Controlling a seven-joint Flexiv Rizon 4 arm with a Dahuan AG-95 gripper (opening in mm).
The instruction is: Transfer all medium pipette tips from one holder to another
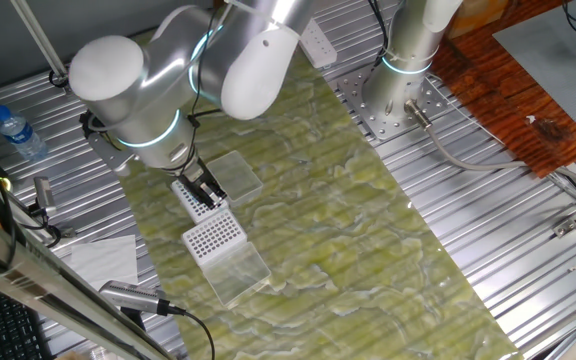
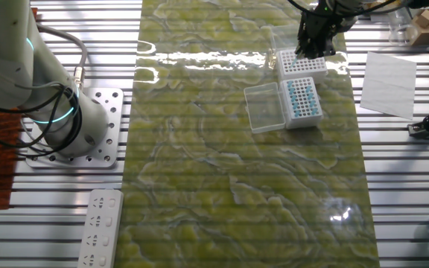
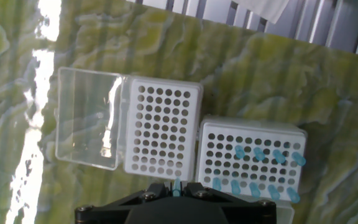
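Reaching over a green marbled mat (image 1: pixel 368 220) on the ribbed metal table (image 1: pixel 528 260), the silver Flexiv arm (image 1: pixel 168 70) hangs its gripper (image 3: pixel 176 186) above two white perforated tip holders set side by side, nearly touching. No brand name or legible writing shows on either holder or on the arm. In the hand view the left holder (image 3: pixel 161 127) has its clear hinged lid (image 3: pixel 87 118) folded flat to its outer side, and its holes appear unfilled. The right holder (image 3: pixel 252 158) carries the medium pipette tips (image 3: pixel 269 155): light-blue tops in a partial row across its middle and another along its near edge. They stand with their long axes upright, blue ends up and slim ends down in the holes. In the other fixed view these blue tops sit in the holder nearer the camera (image 2: pixel 302 100), beside a clear lid (image 2: pixel 265 108), while the gripper hovers over the farther holder (image 2: pixel 302 65). The fingers are pinched on a single blue tip (image 3: pixel 176 186), held upright between them, above the left holder's near edge.
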